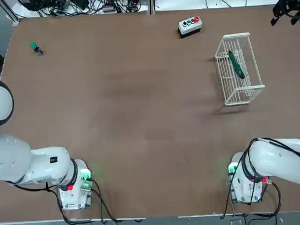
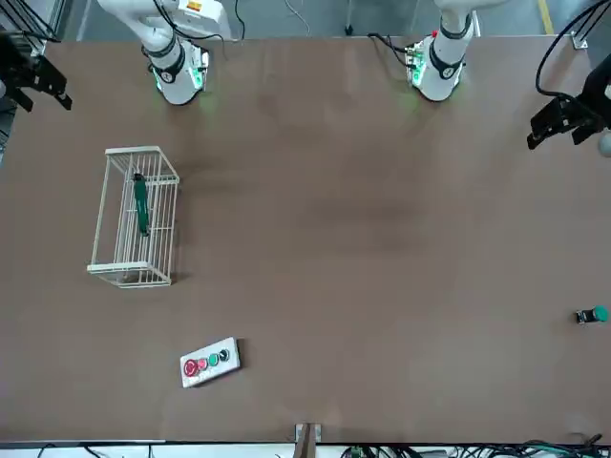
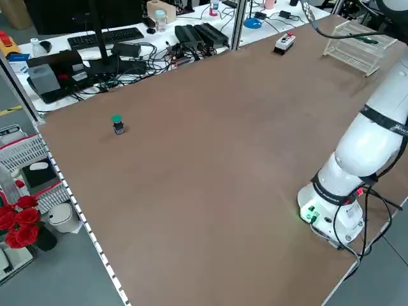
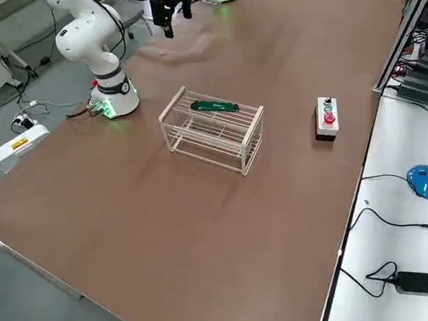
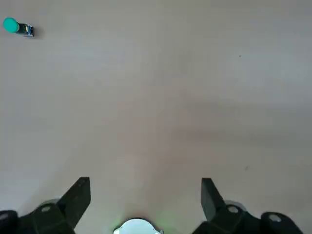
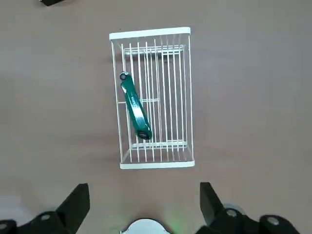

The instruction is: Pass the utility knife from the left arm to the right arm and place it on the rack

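The dark green utility knife (image 1: 236, 64) lies on top of the white wire rack (image 1: 246, 38) at the table's far right; nothing is holding it. In the right wrist view the knife (image 6: 135, 107) rests slanted across the bars of the rack (image 6: 151, 33), well beyond my right gripper (image 6: 142, 202). That gripper is open and empty. From the front, the right gripper (image 2: 36, 78) hangs raised off the rack's outer side. My left gripper (image 5: 145, 197) is open too, with only bare table below it, and hovers at the table's left edge (image 2: 565, 119).
A grey button box (image 1: 190, 25) sits at the far edge, left of the rack. A small green-capped item (image 1: 36, 48) stands at the far left corner. Both arm bases (image 1: 73, 186) are at the near edge. Cables and desks lie beyond the far edge.
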{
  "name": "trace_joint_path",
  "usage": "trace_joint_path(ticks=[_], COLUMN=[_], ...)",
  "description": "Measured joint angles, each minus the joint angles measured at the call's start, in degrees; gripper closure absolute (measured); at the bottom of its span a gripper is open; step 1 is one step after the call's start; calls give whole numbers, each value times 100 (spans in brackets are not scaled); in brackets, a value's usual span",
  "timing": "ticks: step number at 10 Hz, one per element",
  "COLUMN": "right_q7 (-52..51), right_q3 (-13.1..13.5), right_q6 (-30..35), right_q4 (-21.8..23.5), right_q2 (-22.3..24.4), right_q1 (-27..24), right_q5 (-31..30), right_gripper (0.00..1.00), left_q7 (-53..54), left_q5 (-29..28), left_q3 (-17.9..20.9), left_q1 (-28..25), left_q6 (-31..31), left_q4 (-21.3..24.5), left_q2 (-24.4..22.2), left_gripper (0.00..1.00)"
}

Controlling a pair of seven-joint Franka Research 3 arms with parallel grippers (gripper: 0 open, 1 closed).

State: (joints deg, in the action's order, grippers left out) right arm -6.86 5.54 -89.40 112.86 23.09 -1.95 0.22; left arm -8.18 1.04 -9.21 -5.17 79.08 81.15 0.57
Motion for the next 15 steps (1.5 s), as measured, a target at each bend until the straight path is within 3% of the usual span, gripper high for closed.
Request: trace_joint_path(ticks=[15], right_q7=[-4], right_q3=[23], right_q6=[147], right_q4=[-64], right_q2=[0], right_q1=[21], right_q5=[0], right_gripper=[0], left_q7=[2], left_q5=[0], left_q3=[-1], left_q1=[5], left_q6=[0], left_q4=[-4], left_q2=[26], left_gripper=[0])
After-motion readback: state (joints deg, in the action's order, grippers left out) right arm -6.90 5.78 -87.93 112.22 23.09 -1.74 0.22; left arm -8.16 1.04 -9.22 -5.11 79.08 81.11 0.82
